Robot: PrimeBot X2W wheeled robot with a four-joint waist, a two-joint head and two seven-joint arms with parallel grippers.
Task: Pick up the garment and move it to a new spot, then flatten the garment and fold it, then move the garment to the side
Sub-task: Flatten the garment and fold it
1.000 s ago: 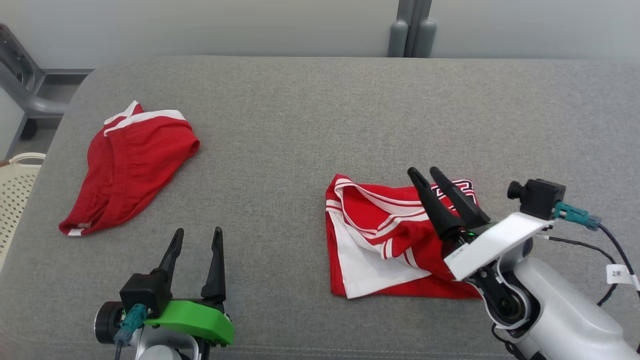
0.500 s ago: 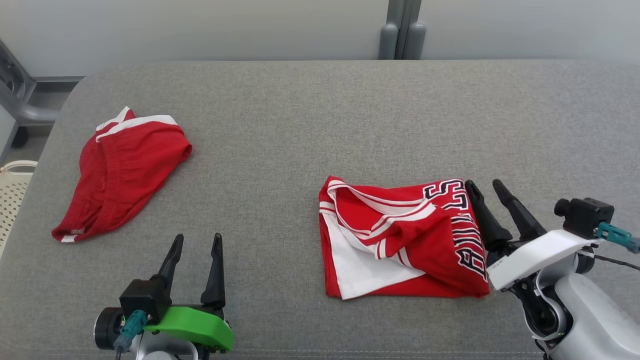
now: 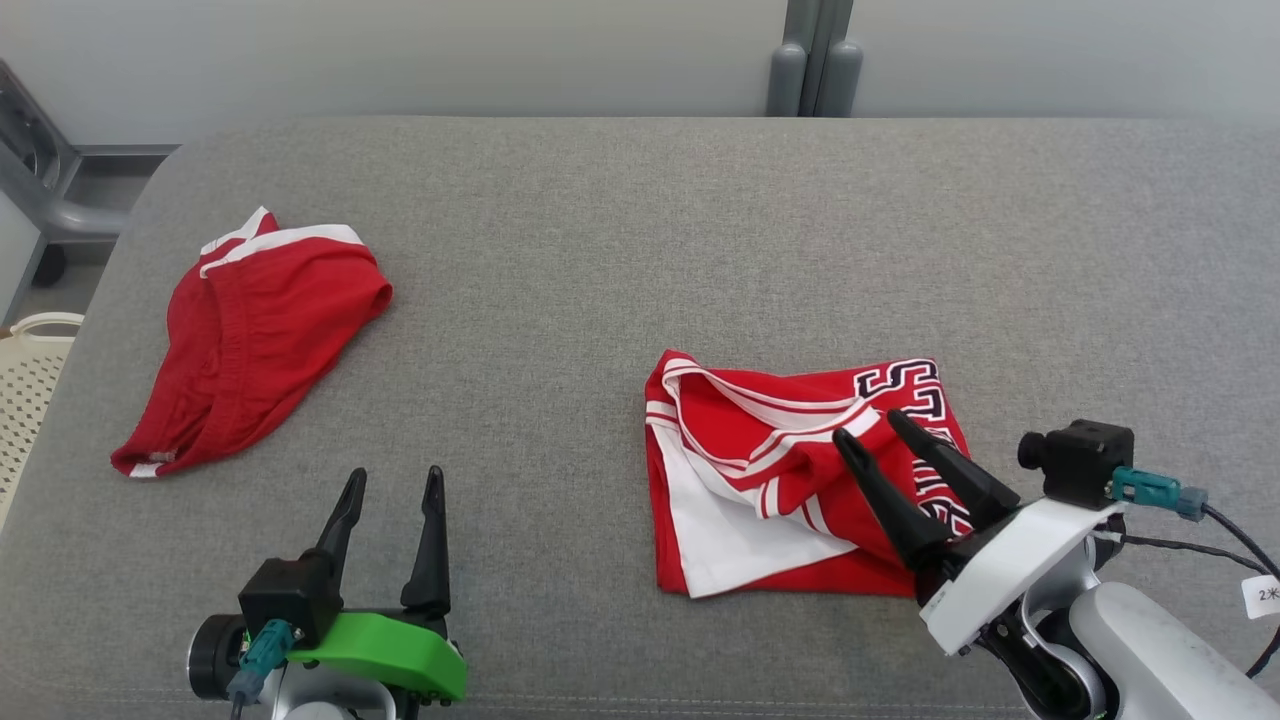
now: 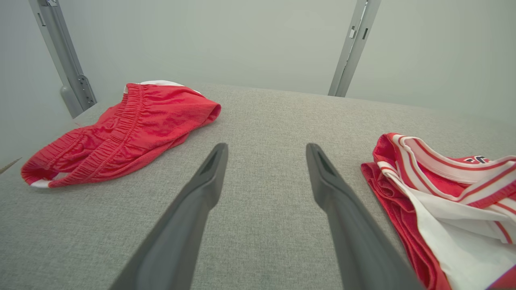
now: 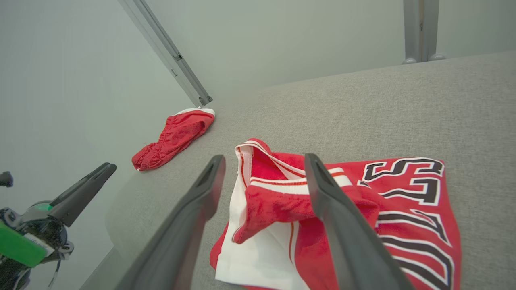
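The garment [image 3: 760,480], a red and white jersey with black lettering, lies loosely folded on the grey padded table [image 3: 600,250], right of centre. My right gripper [image 3: 867,425] hovers open over its lower right part, fingers pointing up-left. In the right wrist view the gripper [image 5: 264,158] frames the jersey's [image 5: 403,201] rumpled collar area with nothing between the fingers. At the near left edge my left gripper [image 3: 395,471] stands open and empty over bare table. In the left wrist view it [image 4: 266,147] has the jersey [image 4: 443,189] off to its right.
A pair of red shorts [image 3: 250,340] lies bunched at the table's left side, well apart from the jersey. A pale perforated basket [image 3: 30,370] sits beyond the table's left edge. A grey post [image 3: 810,60] stands behind the far edge.
My right gripper swung out to the jersey's right edge, then came back left over its lower right part. The jersey and left gripper stayed put; the head view shifted slightly.
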